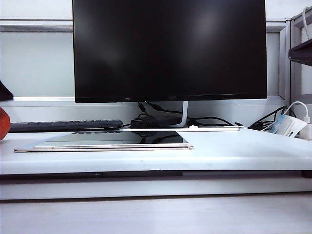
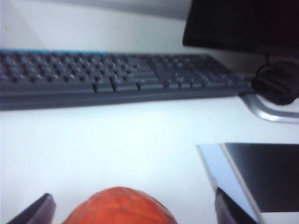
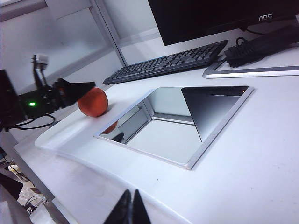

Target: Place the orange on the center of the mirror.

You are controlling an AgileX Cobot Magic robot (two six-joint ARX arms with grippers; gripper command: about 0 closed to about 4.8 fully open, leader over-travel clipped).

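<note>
Sitting on the smooth white table (image 3: 243, 154), the orange (image 3: 92, 102) is a round, bumpy-skinned ball of bright orange-red, just off the mirror's near corner and not on the glass. Around it comes the left gripper (image 2: 133, 210), dark wedge-shaped fingers (image 2: 35, 212) spread wide, one on each side of the fruit, and whether they touch it cannot be told. From the exterior view only a sliver of the orange (image 1: 4, 123) shows at the far left edge. And the mirror (image 3: 184, 123) lies flat, a thin rectangular panel with a pale gold-beige rim, its glossy face throwing back the dark monitor (image 1: 169, 48) and the wall. Behind it runs a matte dark keyboard (image 2: 112, 77), keys in neat rows, beside the monitor's curved silver foot (image 2: 266, 109) and a tangle of black cables (image 1: 146, 119). Off to the right, the right gripper (image 3: 130, 211) hangs above the table, well apart from everything, its two black pointed fingers pressed together.
</note>
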